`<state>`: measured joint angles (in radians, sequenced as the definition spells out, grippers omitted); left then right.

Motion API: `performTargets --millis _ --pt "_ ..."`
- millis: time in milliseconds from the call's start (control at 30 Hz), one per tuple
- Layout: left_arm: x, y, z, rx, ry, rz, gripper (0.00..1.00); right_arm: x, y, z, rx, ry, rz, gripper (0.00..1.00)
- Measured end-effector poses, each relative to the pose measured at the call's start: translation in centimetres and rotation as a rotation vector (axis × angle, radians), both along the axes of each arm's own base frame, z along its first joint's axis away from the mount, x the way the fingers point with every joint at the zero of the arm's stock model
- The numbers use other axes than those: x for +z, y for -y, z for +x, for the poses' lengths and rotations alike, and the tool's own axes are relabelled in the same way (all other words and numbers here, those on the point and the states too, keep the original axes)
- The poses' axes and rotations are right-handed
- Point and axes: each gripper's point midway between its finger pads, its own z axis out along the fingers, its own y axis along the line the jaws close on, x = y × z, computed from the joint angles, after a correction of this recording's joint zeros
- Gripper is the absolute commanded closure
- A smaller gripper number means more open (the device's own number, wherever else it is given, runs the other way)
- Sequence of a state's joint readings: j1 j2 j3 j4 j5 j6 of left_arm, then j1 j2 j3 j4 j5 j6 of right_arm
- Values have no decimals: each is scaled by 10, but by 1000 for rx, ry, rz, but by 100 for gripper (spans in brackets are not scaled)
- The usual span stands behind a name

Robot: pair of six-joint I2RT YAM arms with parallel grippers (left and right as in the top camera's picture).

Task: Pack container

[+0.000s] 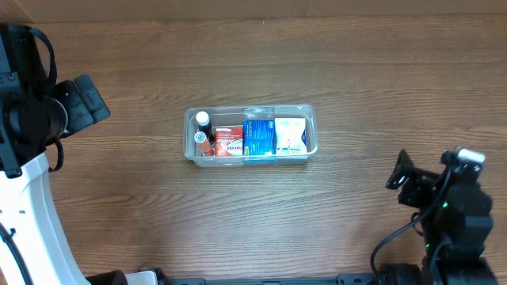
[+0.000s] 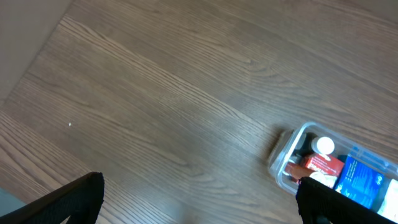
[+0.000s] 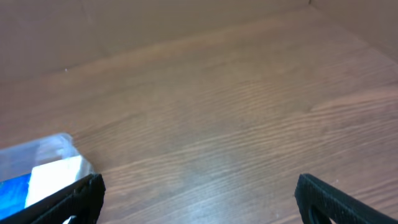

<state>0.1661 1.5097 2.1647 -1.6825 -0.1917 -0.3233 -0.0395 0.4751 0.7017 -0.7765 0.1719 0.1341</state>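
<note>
The container [image 1: 310, 112] lies in the middle of the worktop in the overhead view. Its long axis runs parallel to the far and near edges, one short end towards each side edge. It is a shallow clear plastic tub with rounded corners and a rim. From its left end it holds a white-capped bottle [image 1: 203, 119], a second small bottle [image 1: 201, 139], a red box [image 1: 228, 141], a blue box [image 1: 259, 137] and a white packet [image 1: 289, 136]. The left gripper [image 1: 87, 99] hangs near the left edge, and the right gripper [image 1: 402, 170] is towards the near right corner, both well apart from the tub.

In the left wrist view the left gripper [image 2: 202, 205] is spread wide, its black fingers [image 2: 74, 202] at the lower corners with only bare wood between them. The tub's rounded end [image 2: 281, 152] shows at lower right, with the white cap, red box and blue box inside.

In the right wrist view the right gripper [image 3: 205, 202] is likewise spread wide and holds nothing, its fingers [image 3: 336, 199] low at either side. A clear corner of the tub [image 3: 43, 144] shows at lower left, with white and blue contents behind the wall.
</note>
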Motion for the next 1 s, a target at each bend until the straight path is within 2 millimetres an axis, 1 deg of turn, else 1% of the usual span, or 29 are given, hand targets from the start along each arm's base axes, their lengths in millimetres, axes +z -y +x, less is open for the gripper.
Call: performTargets --millis 33,67,133,200,333,467,533,600,1000 --pt "0 0 0 0 -2 -1 0 -8 0 -3 -1 6 0 0" --pt "0 0 0 0 -1 0 0 -27 0 -9 -2 6 2 0" --pt "0 0 0 0 -2 -1 0 -46 -1 -15 -5 14 8 0" --pt "0 0 0 0 -2 -1 0 -60 -1 -20 -7 26 14 0" --pt "0 0 0 0 -1 -1 0 -81 -2 -25 -12 60 39 0" --pt "0 0 0 0 -1 -1 0 -117 -4 -26 -52 35 129 0" --pt "0 0 0 0 -2 0 0 -130 -4 -25 -68 17 157 0" --pt "0 0 0 0 -2 0 0 -135 -4 -25 -73 12 169 0" --pt "0 0 0 0 -2 0 0 -134 -7 -24 -63 19 186 0"
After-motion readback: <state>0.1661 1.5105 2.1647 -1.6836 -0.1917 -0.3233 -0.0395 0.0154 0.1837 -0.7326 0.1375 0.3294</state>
